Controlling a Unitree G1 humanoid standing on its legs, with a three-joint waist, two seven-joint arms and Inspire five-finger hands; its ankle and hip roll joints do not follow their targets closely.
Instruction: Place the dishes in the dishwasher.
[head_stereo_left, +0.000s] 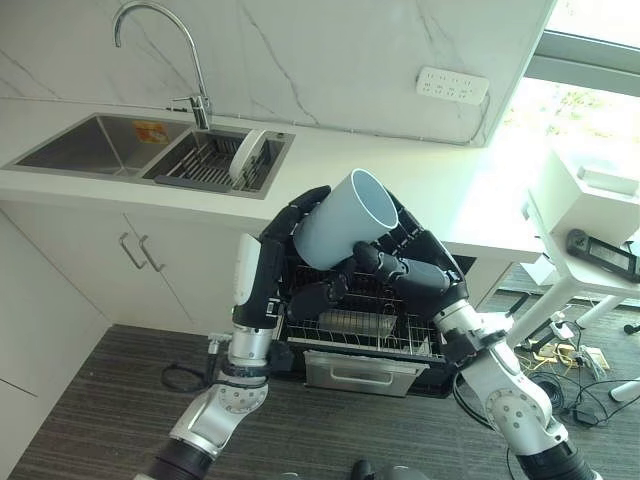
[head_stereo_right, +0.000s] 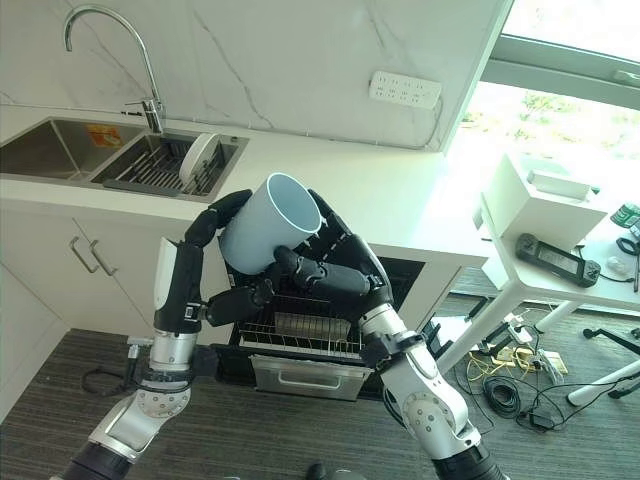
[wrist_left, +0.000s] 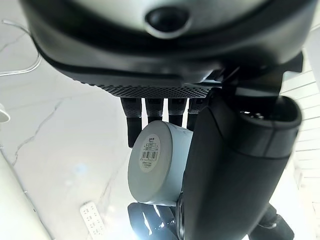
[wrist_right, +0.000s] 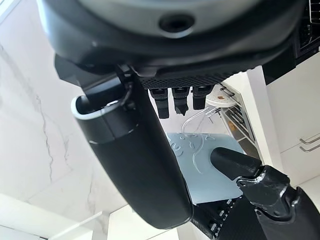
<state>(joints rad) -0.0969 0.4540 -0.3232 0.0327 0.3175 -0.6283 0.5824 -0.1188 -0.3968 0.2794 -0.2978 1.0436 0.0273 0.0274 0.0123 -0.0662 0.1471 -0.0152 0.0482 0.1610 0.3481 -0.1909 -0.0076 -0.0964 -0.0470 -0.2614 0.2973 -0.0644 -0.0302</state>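
Observation:
A pale blue cup (head_stereo_left: 345, 220) is held tilted in the air between both hands, its mouth facing up and to the right. My left hand (head_stereo_left: 262, 280) has its fingers curled up the cup's left side and its thumb under the cup. The cup's labelled base (wrist_left: 152, 167) is visible past those fingers. My right hand (head_stereo_left: 418, 262) wraps the right side, with its thumb across the lower wall (wrist_right: 210, 170). Right below the cup is the open dishwasher, whose wire rack (head_stereo_left: 410, 340) is pulled out. A silvery object (head_stereo_left: 350, 322) lies in the rack.
The counter (head_stereo_left: 400, 170) runs behind the hands. A sink (head_stereo_left: 95, 145), a faucet (head_stereo_left: 160, 30) and a drain basket with a white plate (head_stereo_left: 245, 155) stand at the left. A white table (head_stereo_left: 580, 270) with a box stands at the right, with cables on the floor beneath it.

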